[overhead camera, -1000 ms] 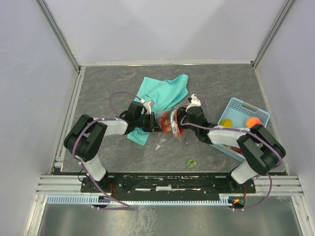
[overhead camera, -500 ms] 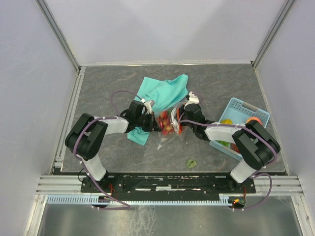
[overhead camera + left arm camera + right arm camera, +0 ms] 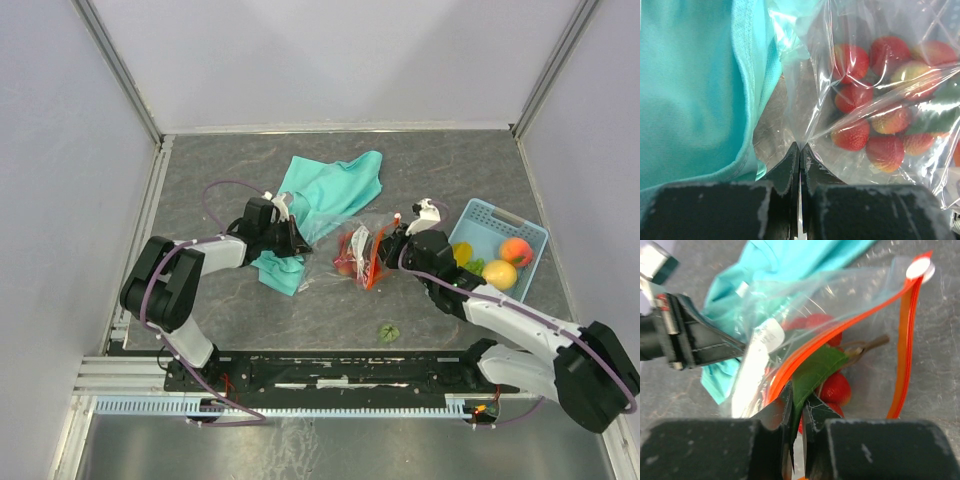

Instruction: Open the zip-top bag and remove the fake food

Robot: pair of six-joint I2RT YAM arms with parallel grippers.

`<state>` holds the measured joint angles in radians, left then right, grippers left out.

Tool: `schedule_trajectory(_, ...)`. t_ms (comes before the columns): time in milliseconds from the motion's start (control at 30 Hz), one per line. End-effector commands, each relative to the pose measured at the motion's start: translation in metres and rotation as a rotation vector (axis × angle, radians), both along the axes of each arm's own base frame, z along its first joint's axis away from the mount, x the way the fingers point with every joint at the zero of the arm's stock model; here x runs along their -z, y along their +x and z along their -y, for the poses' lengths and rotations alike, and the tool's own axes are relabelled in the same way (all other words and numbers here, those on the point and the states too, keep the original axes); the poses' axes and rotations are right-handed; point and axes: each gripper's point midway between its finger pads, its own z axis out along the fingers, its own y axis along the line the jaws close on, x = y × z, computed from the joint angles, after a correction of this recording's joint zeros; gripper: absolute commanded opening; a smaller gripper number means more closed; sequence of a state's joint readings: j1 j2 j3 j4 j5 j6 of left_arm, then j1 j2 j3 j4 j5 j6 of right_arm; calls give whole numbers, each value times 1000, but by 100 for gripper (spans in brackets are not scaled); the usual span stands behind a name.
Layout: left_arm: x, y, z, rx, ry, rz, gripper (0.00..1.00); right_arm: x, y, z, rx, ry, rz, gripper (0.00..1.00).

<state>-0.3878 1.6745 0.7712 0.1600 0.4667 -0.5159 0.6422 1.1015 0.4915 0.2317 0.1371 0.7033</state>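
Observation:
The clear zip-top bag (image 3: 330,262) lies mid-table, mouth to the right, its orange-red zip strip (image 3: 905,340) parted. Red berries (image 3: 854,136) of the fake food lie inside it. My left gripper (image 3: 300,243) is shut on the bag's clear plastic (image 3: 801,135) at its left end. My right gripper (image 3: 385,252) is at the mouth, shut on a green leaf (image 3: 815,371) that sticks out past the strip, with berries (image 3: 834,387) behind it. A lemon (image 3: 499,273), a peach (image 3: 515,250) and green pieces (image 3: 476,266) sit in the blue basket (image 3: 500,216).
A teal cloth (image 3: 335,185) lies behind and under the left gripper, pressed against the bag in the left wrist view (image 3: 690,100). A loose green leaf (image 3: 388,332) lies on the table near the front. The basket stands at the right, next to my right arm.
The right gripper closed on the leaf and drew back right; its arm swung away from the basket. The left gripper shut on the bag and pulled left, stretching it.

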Motion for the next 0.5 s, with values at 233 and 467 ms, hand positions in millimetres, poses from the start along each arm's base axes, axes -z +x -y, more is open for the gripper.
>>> schedule_trajectory(233, -1, 6, -7, -44, -6, 13, 3, -19, -13, 21, 57, 30, 42, 11)
schedule_trajectory(467, -14, 17, 1, -99, -116, 28, 3, -44, -31, 50, 104, -1, 96, 12)
